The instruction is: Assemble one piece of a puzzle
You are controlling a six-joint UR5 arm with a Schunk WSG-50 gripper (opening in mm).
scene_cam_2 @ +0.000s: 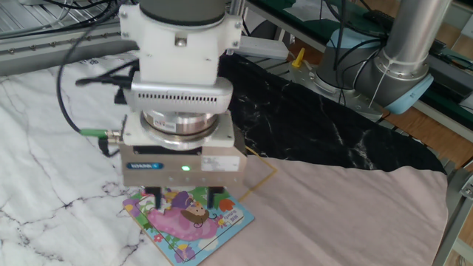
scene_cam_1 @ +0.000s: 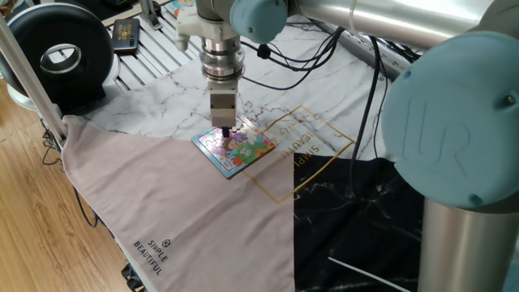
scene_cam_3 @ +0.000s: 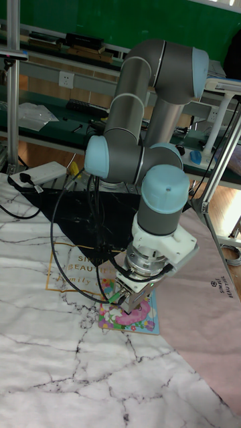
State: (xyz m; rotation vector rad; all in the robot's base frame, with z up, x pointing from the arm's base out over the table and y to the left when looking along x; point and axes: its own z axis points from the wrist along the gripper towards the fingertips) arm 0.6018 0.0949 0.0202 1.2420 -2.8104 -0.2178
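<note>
Over the middle of the cloth-covered table (scene_cam_1: 162, 186), the gripper (scene_cam_2: 185, 198) hangs straight down above the puzzle (scene_cam_1: 236, 144), its fingers (scene_cam_2: 215, 198) pointing at the board's far-left part. That vertical pose suits pressing a flat part into a flat tray, which is probably why the arm is held so. The puzzle lies flat where the marble-print cloth (scene_cam_1: 170, 97) meets the pink cloth (scene_cam_1: 186, 219), a level spot within easy reach.

In the other fixed view the two fingers stand visibly apart, with a gap between them. The piece itself I cannot make out in any view; whether it sits between the fingertips or already in the board is hidden by the gripper body.

By count: one arm, one gripper with two fingers, one puzzle board in play, and one round black device (scene_cam_1: 57, 57) at the far left, well apart from the work.
</note>
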